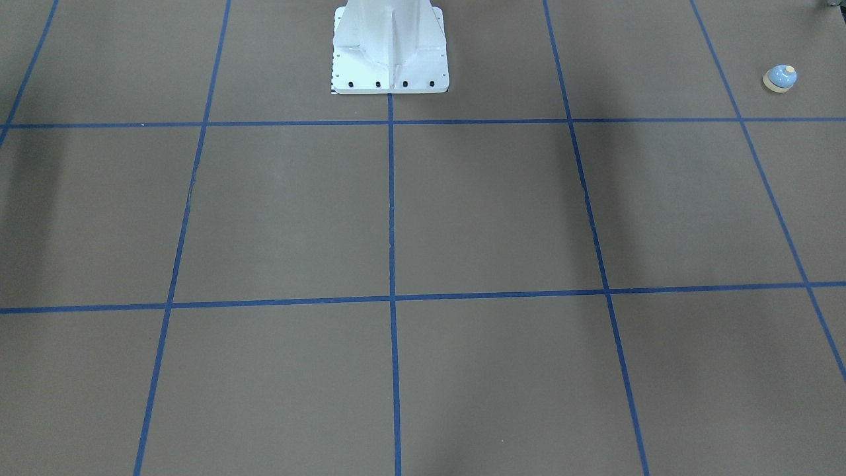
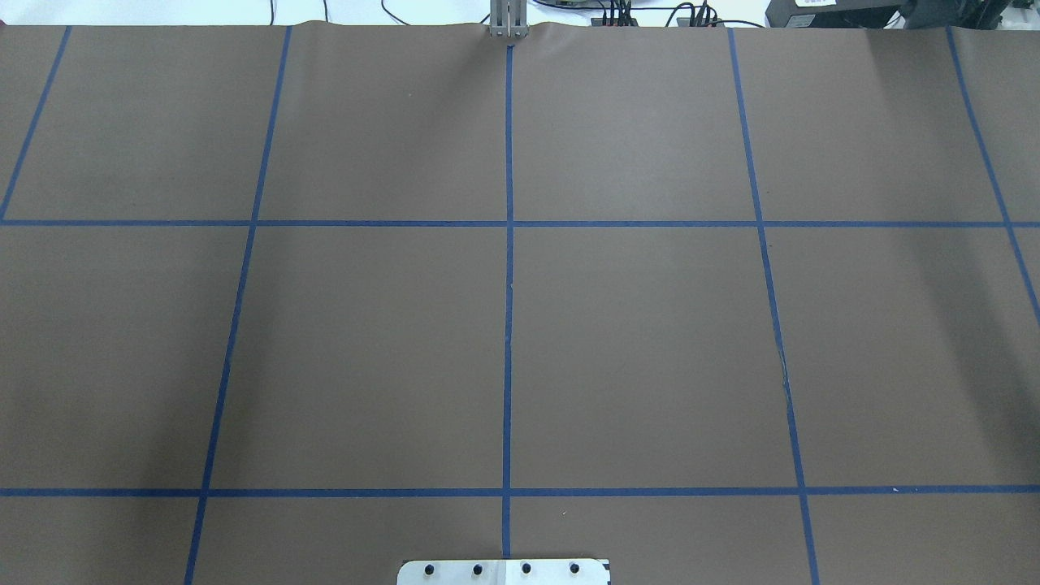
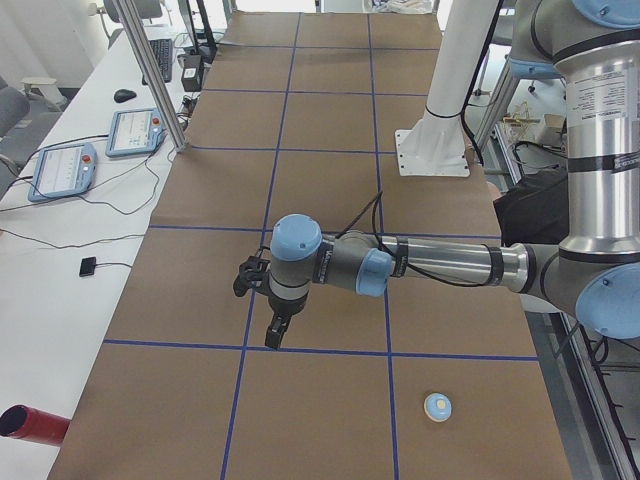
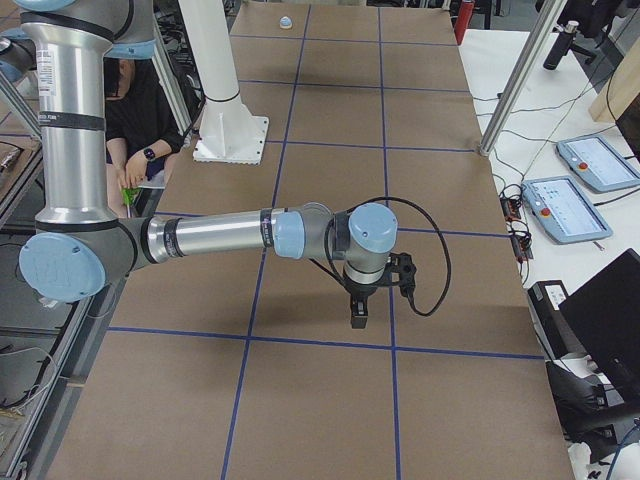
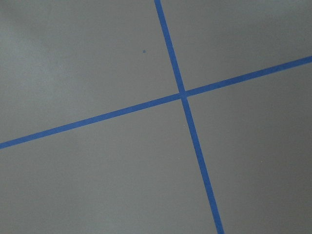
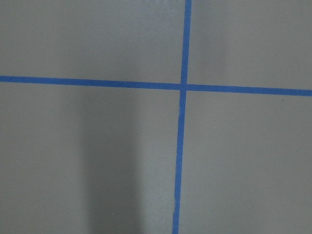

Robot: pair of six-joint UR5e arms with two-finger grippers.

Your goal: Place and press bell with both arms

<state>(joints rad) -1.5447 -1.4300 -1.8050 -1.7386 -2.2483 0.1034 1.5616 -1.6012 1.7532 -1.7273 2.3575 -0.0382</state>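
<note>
The light-blue bell [image 1: 780, 78] with its cream button stands upright on the brown table at the robot's left end, near the robot-side edge. It also shows in the exterior left view [image 3: 437, 405] and far off in the exterior right view [image 4: 285, 21]. My left gripper [image 3: 273, 335] hangs above a blue tape line, well apart from the bell, and nothing shows in it. My right gripper [image 4: 359, 318] hangs above the table at the other end. Both show only in the side views, so I cannot tell whether they are open or shut.
The white bolted pedestal [image 1: 390, 53] stands at the robot-side middle of the table. A red cylinder [image 3: 30, 425] lies at the table's far corner on the left end. Metal frame posts [image 3: 150, 70] and teach pendants [image 4: 565, 210] stand along the operators' side. A person [image 4: 130, 130] sits behind the robot.
</note>
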